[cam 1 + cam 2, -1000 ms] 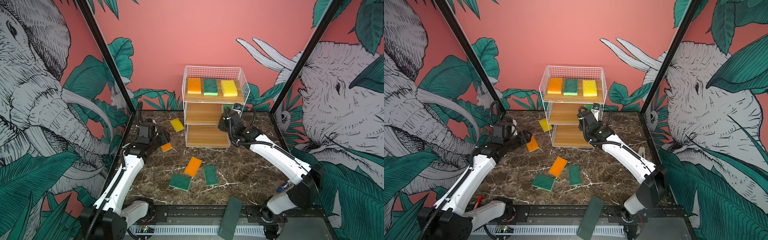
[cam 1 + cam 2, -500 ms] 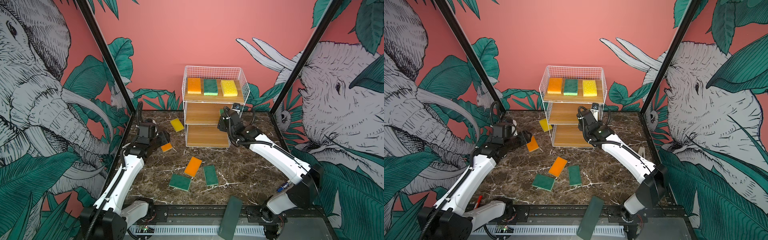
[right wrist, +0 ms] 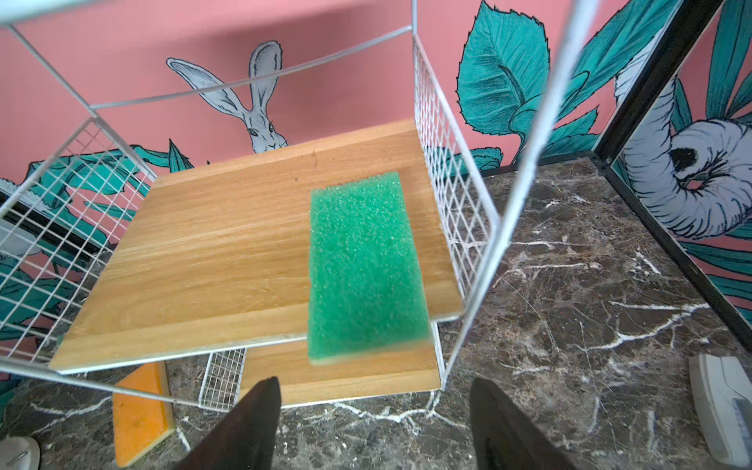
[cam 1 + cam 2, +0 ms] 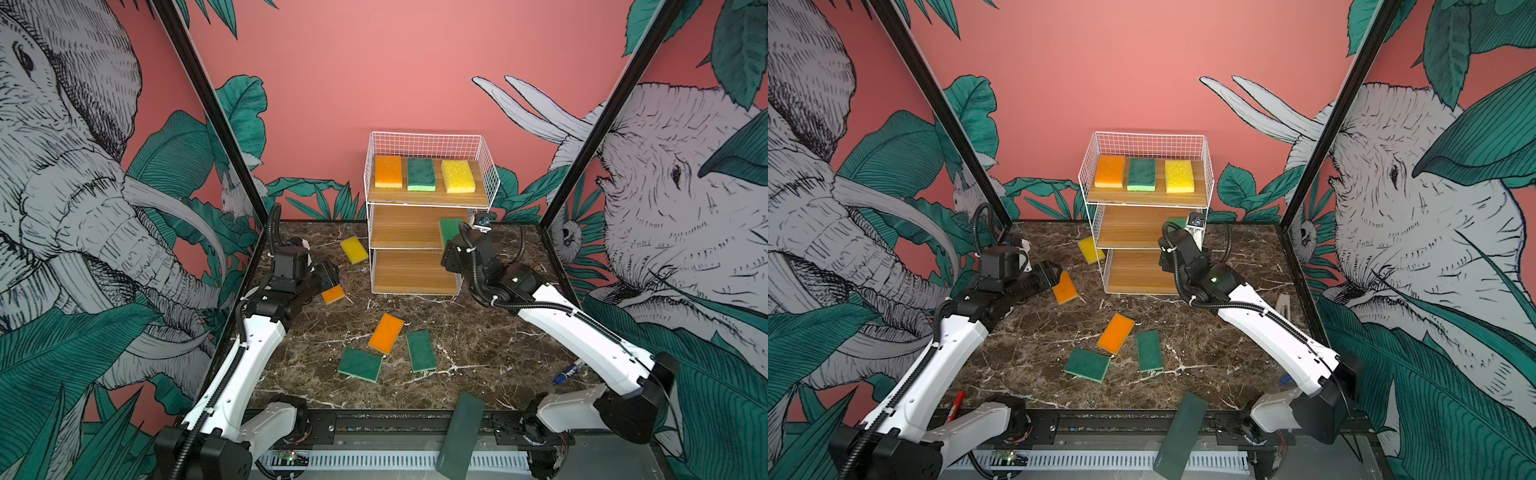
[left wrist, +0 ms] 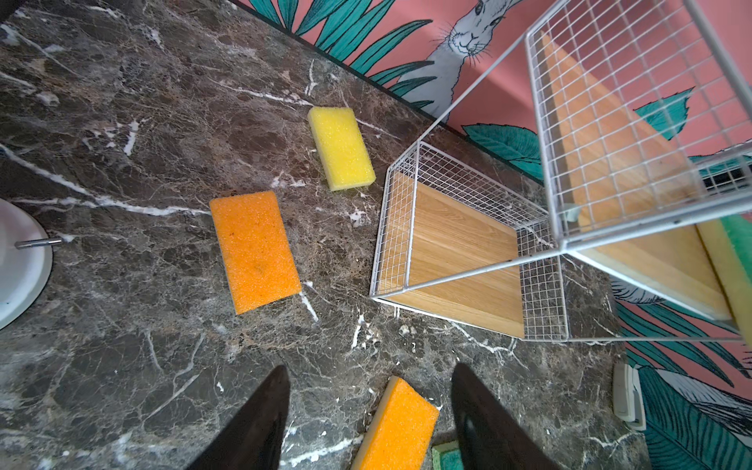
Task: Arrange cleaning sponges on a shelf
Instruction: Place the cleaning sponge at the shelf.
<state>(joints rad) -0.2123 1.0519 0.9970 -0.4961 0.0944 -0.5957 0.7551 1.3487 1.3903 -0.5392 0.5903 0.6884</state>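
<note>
the green sponge (image 3: 364, 268) is out of the right gripper (image 3: 372, 382). it lies flat at the right end of the middle board (image 4: 405, 226) of the shelf (image 4: 428, 143), close to the wire side. its near end hangs a little over the board's front edge. the right jaws stand wide apart just in front of it, with nothing between them. i judge this placing done, though the overhang may want a push inward.

that makes four sponges on the shelf, counting the row of three sponges (image 4: 421, 174) on the top board: orange, green, yellow. the lowest board (image 4: 415, 274) is bare. five are left on the table (image 4: 478, 332):
- a yellow sponge (image 4: 354, 249) just beside the shelf's left foot
- an orange sponge (image 4: 332, 294) further out on that side
- a second orange sponge (image 4: 386, 332) in front of the shelf
- the left-hand green sponge (image 4: 359, 364) beyond it
- the right-hand green sponge (image 4: 421, 350) beside that

the left gripper (image 5: 369, 368) hangs over the table on the shelf's left side, near the orange sponge. its jaws are apart and grip nothing, and it looks placed to take that one next.

a second ago only a small bit of green shows past the right gripper at that end of the board. now a broader patch lies clear of it, so the arm seems to have drawn back slightly from the shelf. the left arm and the sponges on the table sit as they did then.
</note>
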